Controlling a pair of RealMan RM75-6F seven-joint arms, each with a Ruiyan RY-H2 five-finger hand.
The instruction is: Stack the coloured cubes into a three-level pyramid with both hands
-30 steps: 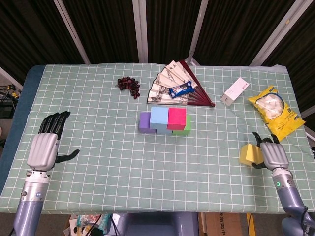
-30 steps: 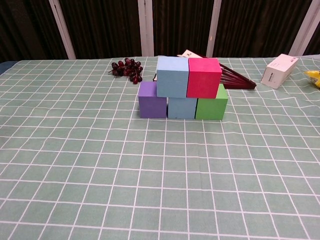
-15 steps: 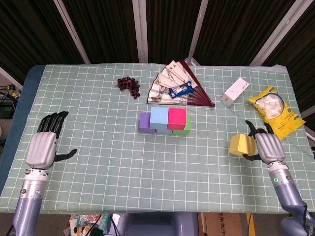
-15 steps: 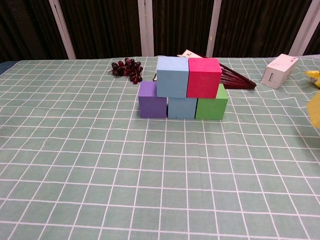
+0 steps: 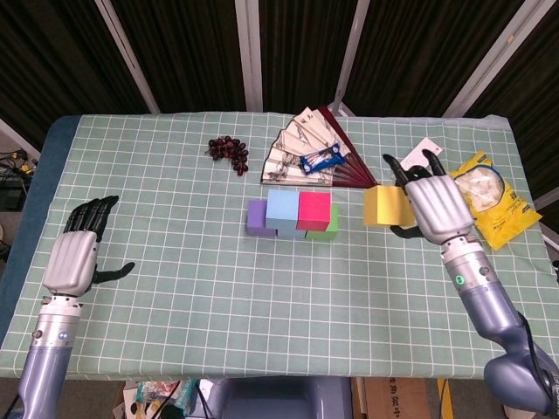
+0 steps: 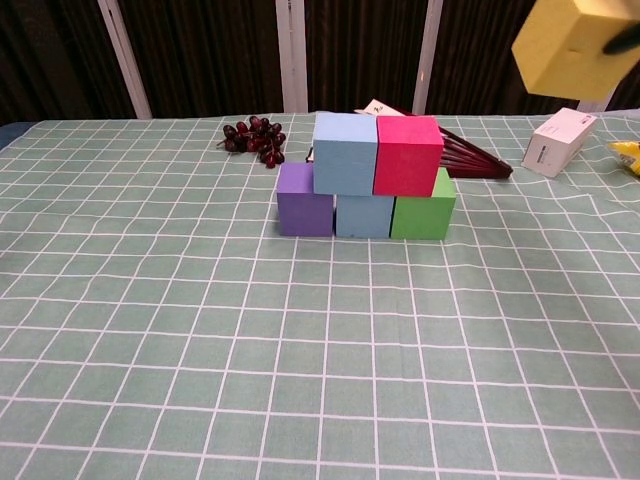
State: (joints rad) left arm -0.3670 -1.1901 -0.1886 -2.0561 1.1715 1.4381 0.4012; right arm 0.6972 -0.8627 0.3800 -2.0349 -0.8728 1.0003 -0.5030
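A purple cube [image 5: 257, 217], a blue cube [image 6: 363, 216] and a green cube [image 6: 423, 211] form the bottom row mid-table. On them sit a light blue cube [image 5: 283, 208] and a pink cube [image 5: 314, 209] side by side. My right hand [image 5: 434, 205] holds a yellow cube [image 5: 383, 206] in the air, right of the stack and above its top level. The chest view shows that yellow cube [image 6: 571, 47] high at the upper right, with only a dark fingertip at the frame edge. My left hand [image 5: 77, 255] hovers open at the table's left side, holding nothing.
A paper fan [image 5: 313, 158] with a blue snack packet on it lies behind the stack. Dark grapes [image 5: 228, 150] sit at the back left. A white box [image 5: 417, 157] and a yellow snack bag [image 5: 487, 197] lie at the right. The green checked cloth [image 5: 218, 297] covers the table.
My right hand has lifted the yellow cube off the table's right side and carried it up and left toward the stack. The left hand has barely shifted.
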